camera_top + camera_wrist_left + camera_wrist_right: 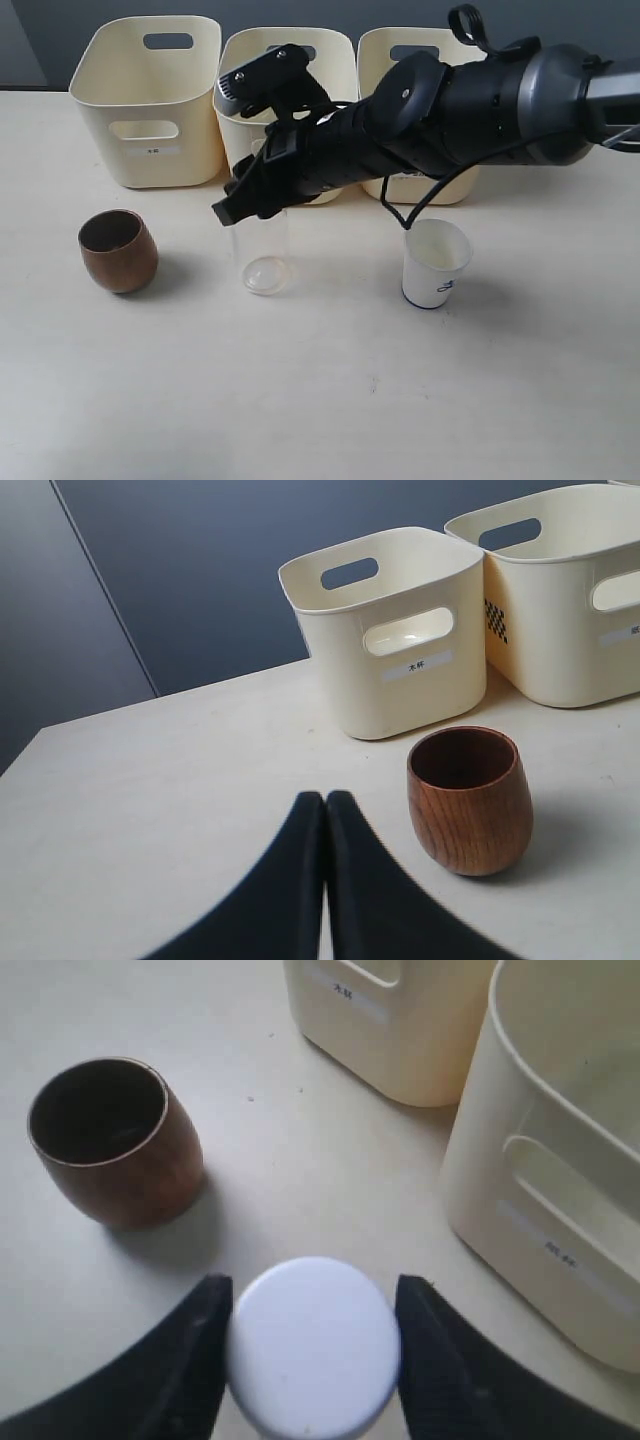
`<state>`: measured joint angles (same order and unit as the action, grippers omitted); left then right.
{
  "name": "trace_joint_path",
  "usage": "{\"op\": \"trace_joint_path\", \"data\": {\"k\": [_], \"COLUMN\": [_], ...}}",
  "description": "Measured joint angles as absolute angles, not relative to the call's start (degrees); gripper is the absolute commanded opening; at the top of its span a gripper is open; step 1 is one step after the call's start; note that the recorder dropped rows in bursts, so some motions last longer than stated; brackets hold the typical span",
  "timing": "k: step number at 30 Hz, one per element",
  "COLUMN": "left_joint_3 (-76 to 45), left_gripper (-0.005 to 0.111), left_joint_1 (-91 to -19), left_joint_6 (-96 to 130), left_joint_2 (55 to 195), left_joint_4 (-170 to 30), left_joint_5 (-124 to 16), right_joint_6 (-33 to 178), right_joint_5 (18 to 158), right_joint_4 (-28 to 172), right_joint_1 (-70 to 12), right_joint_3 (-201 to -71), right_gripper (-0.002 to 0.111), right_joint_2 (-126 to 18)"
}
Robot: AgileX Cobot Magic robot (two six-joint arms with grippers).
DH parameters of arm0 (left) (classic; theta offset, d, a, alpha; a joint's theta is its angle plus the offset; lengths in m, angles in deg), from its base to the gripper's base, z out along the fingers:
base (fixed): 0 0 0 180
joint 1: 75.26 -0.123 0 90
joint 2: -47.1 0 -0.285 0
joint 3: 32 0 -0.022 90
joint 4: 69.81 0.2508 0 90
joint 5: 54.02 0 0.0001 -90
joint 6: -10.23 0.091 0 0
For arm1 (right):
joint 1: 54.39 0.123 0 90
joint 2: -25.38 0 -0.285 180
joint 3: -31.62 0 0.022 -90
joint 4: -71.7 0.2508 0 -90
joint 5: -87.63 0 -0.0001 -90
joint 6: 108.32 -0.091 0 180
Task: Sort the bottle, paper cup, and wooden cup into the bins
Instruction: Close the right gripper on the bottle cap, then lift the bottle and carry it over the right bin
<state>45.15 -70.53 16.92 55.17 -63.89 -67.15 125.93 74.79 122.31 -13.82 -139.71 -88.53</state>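
The clear bottle (262, 255) stands upright on the table in front of the middle bin (335, 60). My right gripper (240, 205) reaches across the middle and is shut on the bottle's white cap (312, 1345), one finger against each side. The brown wooden cup (118, 250) stands upright at the left, also visible in the wrist views (468, 800) (110, 1140). To the right stands the white paper cup (435, 262), upright beneath the right arm. My left gripper (326, 798) is shut and empty, a short way from the wooden cup.
Three cream bins line the back: the left bin (148, 100), the middle one and the right bin (395, 50). The right arm (480, 100) stretches in front of the middle and right bins. The left bin (400, 630) stands just behind the wooden cup.
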Motion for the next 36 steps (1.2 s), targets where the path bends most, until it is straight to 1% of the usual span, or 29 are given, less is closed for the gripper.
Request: {"op": "trace_joint_path", "data": {"k": [6,13,17,20,22,24,26,28,32,36], "left_joint_3": [45.15,45.15,45.15,45.15,45.15,45.15,45.15,45.15,45.15,45.15], "left_gripper": [0.0,0.0,0.0,0.0,0.0,0.0,0.0,0.0,0.0,0.0], "left_joint_1": [-70.53,-70.53,-70.53,-70.53,-70.53,-70.53,-70.53,-70.53,-70.53,-70.53], "left_joint_6": [16.92,16.92,16.92,16.92,16.92,16.92,16.92,16.92,16.92,16.92], "left_joint_2": [55.17,55.17,55.17,55.17,55.17,55.17,55.17,55.17,55.17,55.17], "left_joint_4": [-63.89,-63.89,-63.89,-63.89,-63.89,-63.89,-63.89,-63.89,-63.89,-63.89], "left_joint_5": [-67.15,-67.15,-67.15,-67.15,-67.15,-67.15,-67.15,-67.15,-67.15,-67.15], "right_joint_6": [127.92,128.43,128.53,130.12,136.29,148.41,157.49,162.88,165.96,166.62], "right_joint_5": [76.05,87.63,93.01,98.44,104.88,111.89,114.28,113.11,106.54,104.31], "right_joint_4": [121.62,117.64,117.38,117.4,123.53,134.64,142.04,148.91,155.53,156.95], "right_joint_1": [-13.43,-10.22,-10.22,-10.22,-10.22,-10.22,-11.42,-14.09,-20.61,-25.14], "right_joint_3": [-139.71,-139.71,-139.71,-139.32,-137.88,-136.97,-136.97,-136.97,-136.97,-136.97], "right_gripper": [-0.001,-0.001,-0.001,-0.001,-0.001,-0.001,-0.001,-0.001,-0.001,-0.001], "right_joint_2": [-87.07,-73.21,-68.24,-67.25,-67.14,-67.14,-67.14,-67.14,-67.87,-70.08]}}
